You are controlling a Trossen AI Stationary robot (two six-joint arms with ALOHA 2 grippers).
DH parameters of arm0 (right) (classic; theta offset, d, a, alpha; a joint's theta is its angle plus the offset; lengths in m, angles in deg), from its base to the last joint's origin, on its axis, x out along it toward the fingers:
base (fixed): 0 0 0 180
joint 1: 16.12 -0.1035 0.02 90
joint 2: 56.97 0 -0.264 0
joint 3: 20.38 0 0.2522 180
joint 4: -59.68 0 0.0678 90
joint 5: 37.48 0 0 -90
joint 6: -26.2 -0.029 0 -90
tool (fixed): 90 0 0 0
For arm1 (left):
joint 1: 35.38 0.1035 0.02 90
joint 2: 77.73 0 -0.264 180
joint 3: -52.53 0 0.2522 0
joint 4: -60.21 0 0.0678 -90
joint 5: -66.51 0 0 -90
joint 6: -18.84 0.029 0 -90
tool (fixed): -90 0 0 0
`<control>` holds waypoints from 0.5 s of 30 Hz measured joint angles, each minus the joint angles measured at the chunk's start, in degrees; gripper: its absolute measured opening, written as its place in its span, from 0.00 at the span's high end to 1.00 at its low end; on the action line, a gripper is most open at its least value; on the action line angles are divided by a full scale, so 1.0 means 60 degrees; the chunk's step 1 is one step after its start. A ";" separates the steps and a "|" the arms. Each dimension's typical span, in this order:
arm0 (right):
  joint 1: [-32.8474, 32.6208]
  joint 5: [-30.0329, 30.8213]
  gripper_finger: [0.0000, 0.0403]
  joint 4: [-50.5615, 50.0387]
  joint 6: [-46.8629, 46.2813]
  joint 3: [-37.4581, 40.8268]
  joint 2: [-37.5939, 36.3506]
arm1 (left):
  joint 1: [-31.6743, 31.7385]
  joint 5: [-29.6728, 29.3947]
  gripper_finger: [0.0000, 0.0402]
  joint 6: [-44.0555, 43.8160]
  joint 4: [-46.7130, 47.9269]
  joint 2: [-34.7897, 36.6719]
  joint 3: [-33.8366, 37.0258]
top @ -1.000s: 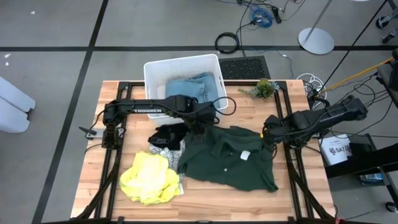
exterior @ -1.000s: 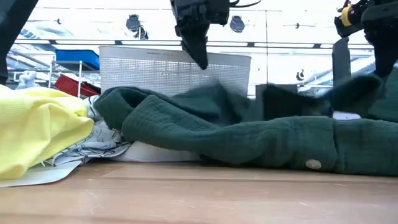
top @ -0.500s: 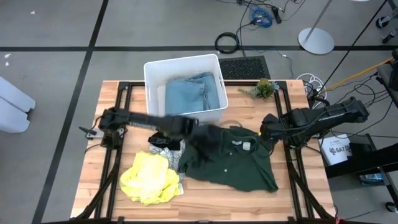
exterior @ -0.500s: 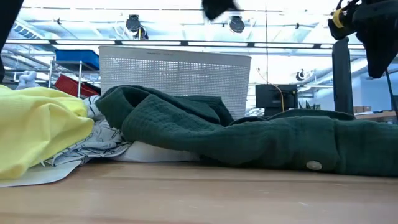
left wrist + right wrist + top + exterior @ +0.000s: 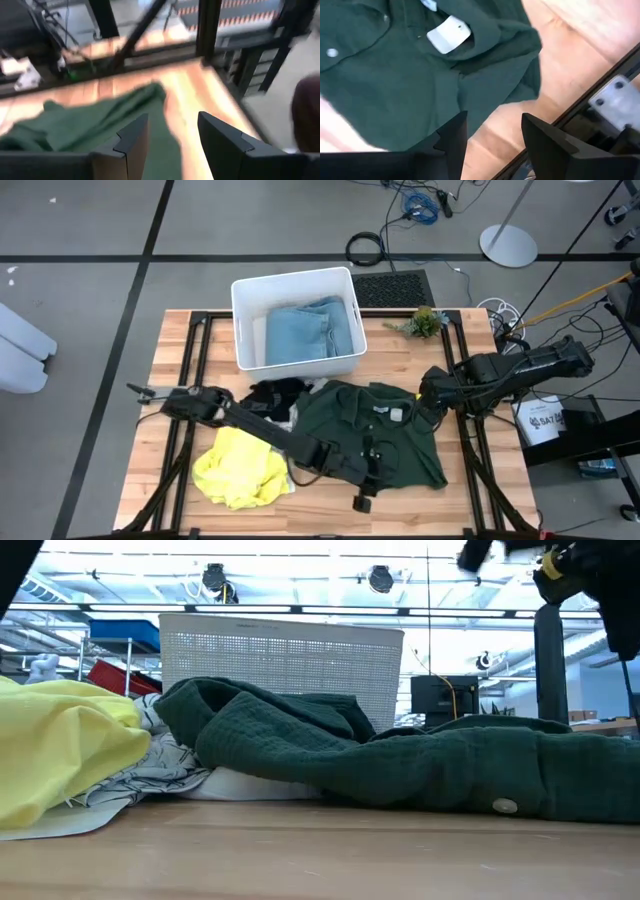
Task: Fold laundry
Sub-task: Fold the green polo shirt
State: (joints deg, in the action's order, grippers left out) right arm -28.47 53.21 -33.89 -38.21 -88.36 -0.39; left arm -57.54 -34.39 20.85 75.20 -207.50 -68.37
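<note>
The dark green garment (image 5: 375, 435) lies spread on the desk (image 5: 470, 480) — both pincers gape with nothing held. The left pincer (image 5: 362, 502) hangs over its near hem, the right pincer (image 5: 428, 395) beside its collar.

Wooden table (image 5: 180, 340), butcher-block top, black frame rails along both side edges. Landmark: white bin (image 5: 243, 315), sitting at the far edge, left of centre. Small green plant sprig (image 5: 424, 321) just right of the bin. Black garment (image 5: 273, 393) directly in front of the bin. Dark green shirt (image 5: 395, 442) spread flat in front and right of the bin. White-grey patterned garment (image 5: 262, 423) just front-left of the bin, under the black one's edge. Yellow garment (image 5: 238, 465) bunched further front-left of the bin, near the table's front.
</note>
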 joint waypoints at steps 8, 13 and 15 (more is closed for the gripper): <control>-0.0126 -0.0110 0.58 0.0680 -0.0244 -0.0022 -0.0175 | -0.0027 -0.0557 0.56 0.0757 0.1169 -0.1109 0.0000; -0.0247 -0.0181 0.58 0.1029 -0.0380 -0.0022 -0.0171 | -0.0027 -0.0721 0.56 0.0406 0.3166 -0.1186 0.0000; -0.0328 -0.0183 0.58 0.0995 -0.0362 -0.0022 -0.0171 | -0.0015 -0.0595 0.56 0.0035 0.4074 -0.1170 -0.0025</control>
State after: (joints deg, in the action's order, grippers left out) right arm -30.44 52.11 -27.92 -40.38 -88.49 -1.42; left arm -57.63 -37.97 21.06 99.64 -214.52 -68.51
